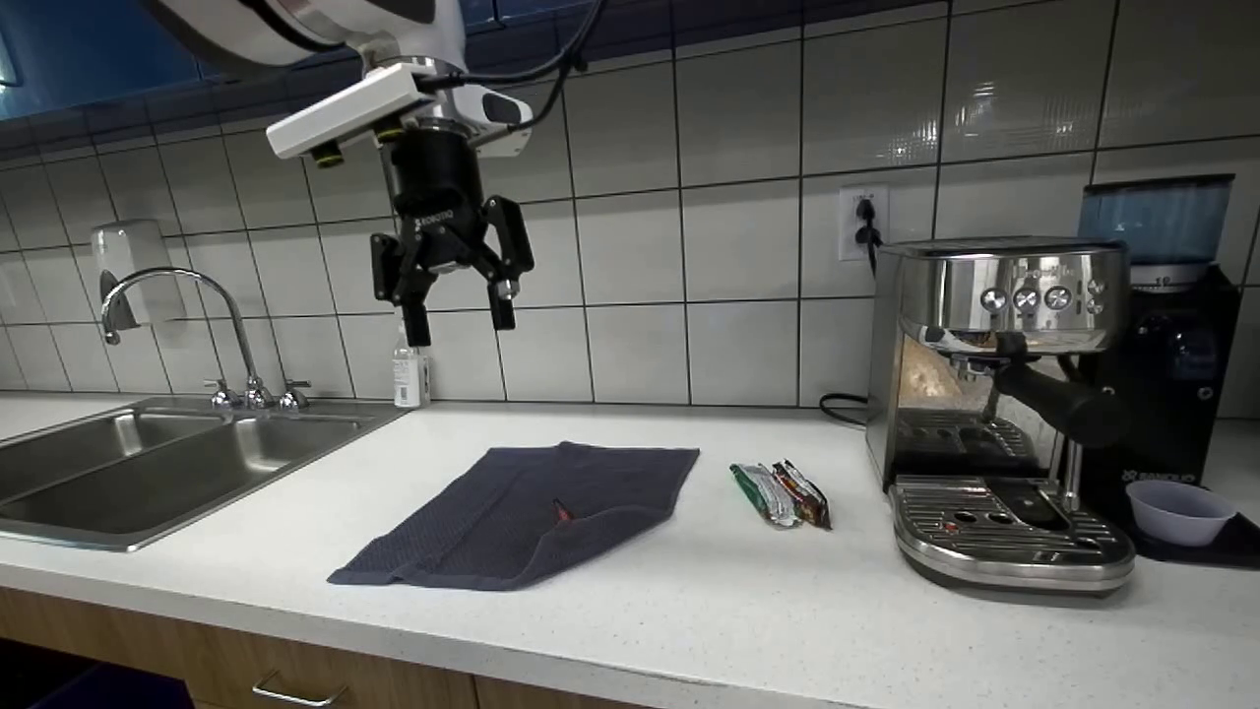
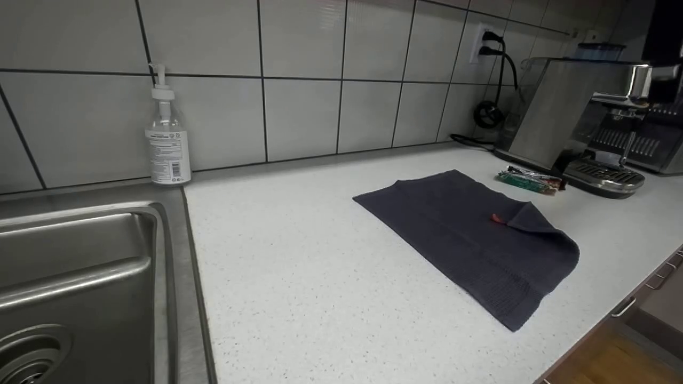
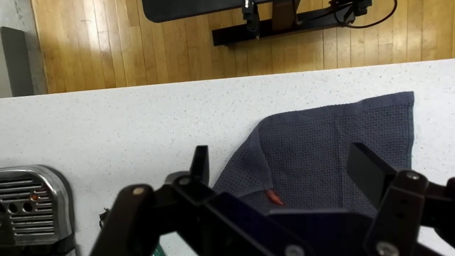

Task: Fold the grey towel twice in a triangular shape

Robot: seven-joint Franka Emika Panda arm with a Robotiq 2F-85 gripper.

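Tool [image 1: 460, 320] hangs well above the surface [image 1: 748, 611], fingers spread wide. Grey towel [image 2: 459, 234] lies on the surface between sink [image 2: 184, 288] and espresso machine [image 1: 994, 295]. One corner is turned over onto it, red tag [image 3: 274, 197] sticking out at the flap's tip. Two wrapped packets [image 1: 771, 495] near it, machine side.
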